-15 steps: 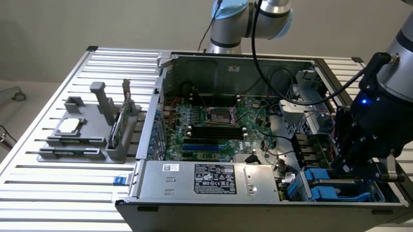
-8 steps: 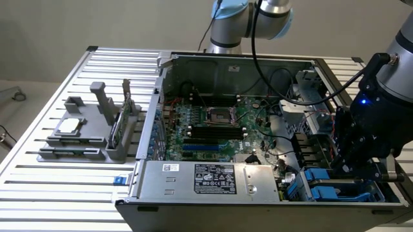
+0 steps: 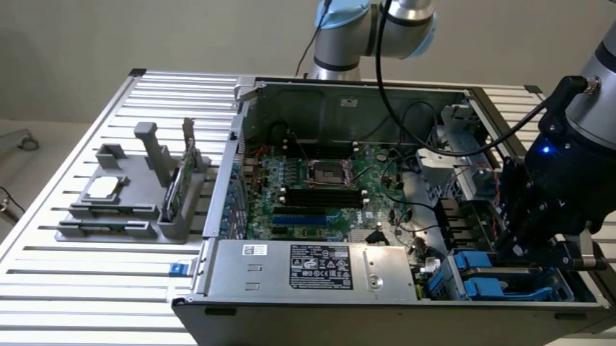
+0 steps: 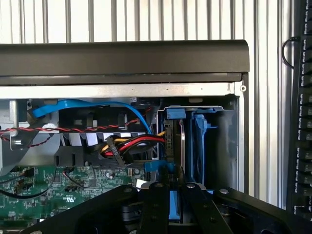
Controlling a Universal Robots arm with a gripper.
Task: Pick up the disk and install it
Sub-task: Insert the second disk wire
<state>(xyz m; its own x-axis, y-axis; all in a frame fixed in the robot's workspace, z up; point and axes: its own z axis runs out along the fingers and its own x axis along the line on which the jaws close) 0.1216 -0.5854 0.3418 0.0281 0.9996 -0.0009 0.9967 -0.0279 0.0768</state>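
Blue-framed disk (image 4: 171, 146) standing on edge in the drive bay (image 4: 214, 141) at the computer case (image 3: 288, 303) corner, clamped by its carrier edge between the nearly closed gripper (image 4: 170, 187); probably rigid, weighty, shock-sensitive, best held by that plastic frame.

The drive bay (image 4: 204, 141) in the corner of the open computer case (image 3: 288, 94) is being crowded by a bundle of cables (image 4: 126, 146) just beside it. The case wall (image 4: 122, 58) is closing the far side. More free room is being left over the motherboard (image 3: 318, 194) and over the slatted bench (image 3: 97, 267).
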